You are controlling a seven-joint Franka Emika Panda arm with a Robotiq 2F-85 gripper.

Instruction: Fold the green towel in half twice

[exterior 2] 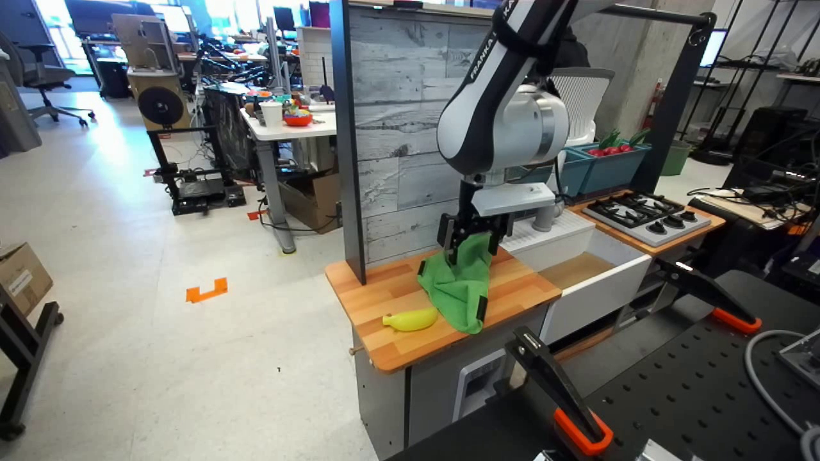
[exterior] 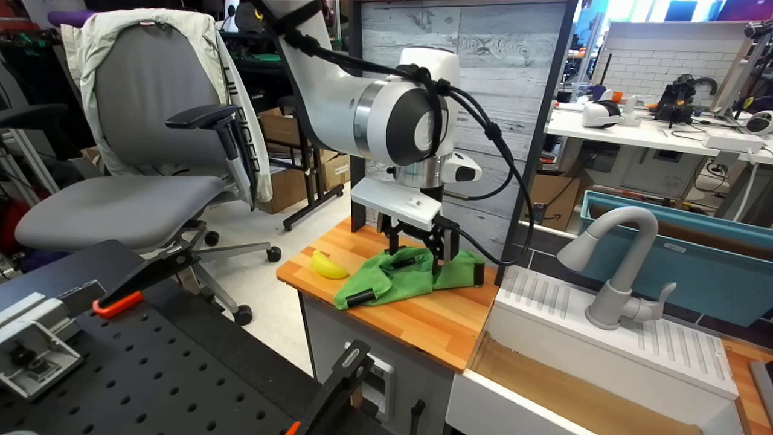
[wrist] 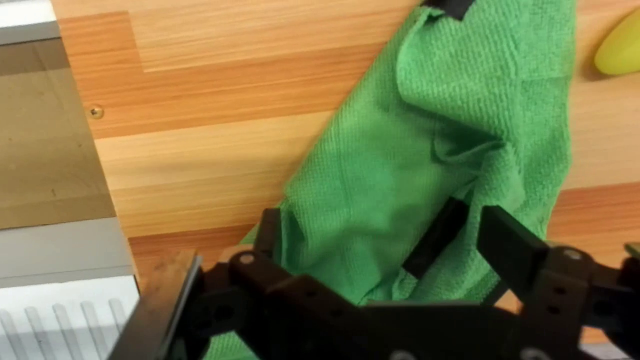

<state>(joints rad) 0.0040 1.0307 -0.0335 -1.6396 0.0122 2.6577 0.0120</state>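
Towel (wrist: 372, 195), green and rumpled, lies beneath my claw (wrist: 383, 222), most of it stretching ahead in the wrist view, long axis aslant to the jaws' closing line; my next pinch likely turns on that slant. The jaws stand wide, holding nothing. I count one claw, one towel, one yellow banana (wrist: 622, 50) ahead-right, at least three black patches (exterior: 361, 297) on the towel.

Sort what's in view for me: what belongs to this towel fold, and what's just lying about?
Belongs to the job:
Green towel, rumpled on the wooden tabletop
Fingers, spread open at the towel

Just lying about:
Yellow banana-shaped object, beside the towel
White cup and red bowl, on a white desk in the background
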